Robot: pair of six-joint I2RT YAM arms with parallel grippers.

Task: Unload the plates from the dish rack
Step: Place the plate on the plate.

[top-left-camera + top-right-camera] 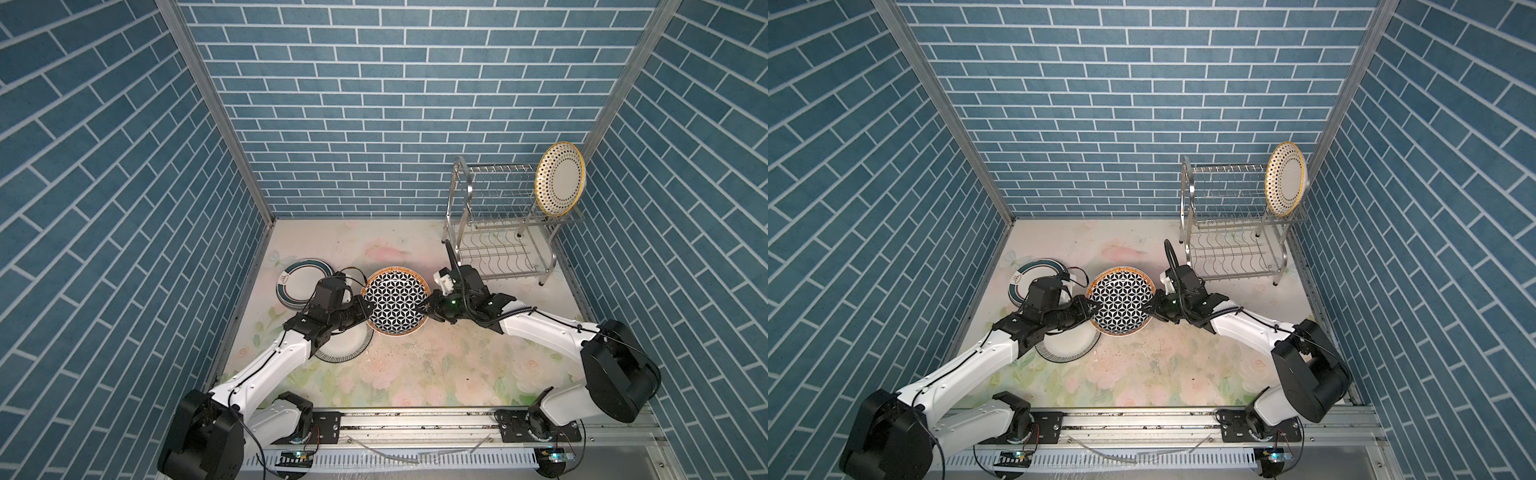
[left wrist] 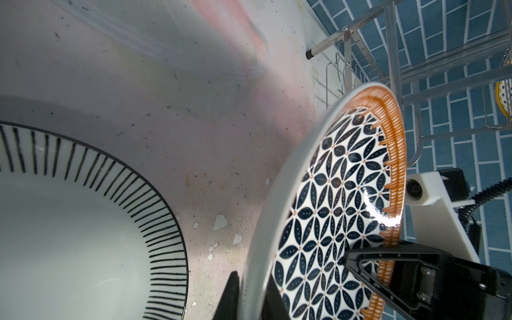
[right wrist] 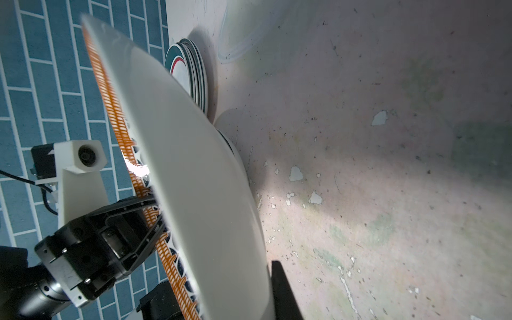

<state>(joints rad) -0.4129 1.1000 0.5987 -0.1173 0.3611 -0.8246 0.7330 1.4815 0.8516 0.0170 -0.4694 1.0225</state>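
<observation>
- While the dish rack (image 1: 469, 195) stands at the far right corner of the worktop (image 1: 436, 365), one yellow-dotted plate (image 1: 560, 179) remains upright at the right end of its upper tier. The step in hand is judged a hand-over, not a rack pick.
- Locate the lattice plate (image 1: 395, 301) clear of the worktop, left of centre, close to the striped plate (image 1: 345, 349). Its patterned face points up and sits roughly level. Being round, it has no long axis of its own. The working axis is the diameter joining the two grips, parallel to the near edge.
- Treat the striped plate, flat just left of centre, as the probable set-down zone. Carry the plate level and lower it straight down.
- Check the right gripper (image 1: 424, 307): its fingers pinch the right rim. Release only once the opposite pinch is firm, then withdraw outward along the grip diameter.
- Check the left gripper (image 1: 368, 309): its fingers (image 2: 234, 293) flank the left rim, one on each face, pinching it. Seat the rim deep, because a shallow bite risks the plate swinging down when carried alone.
</observation>
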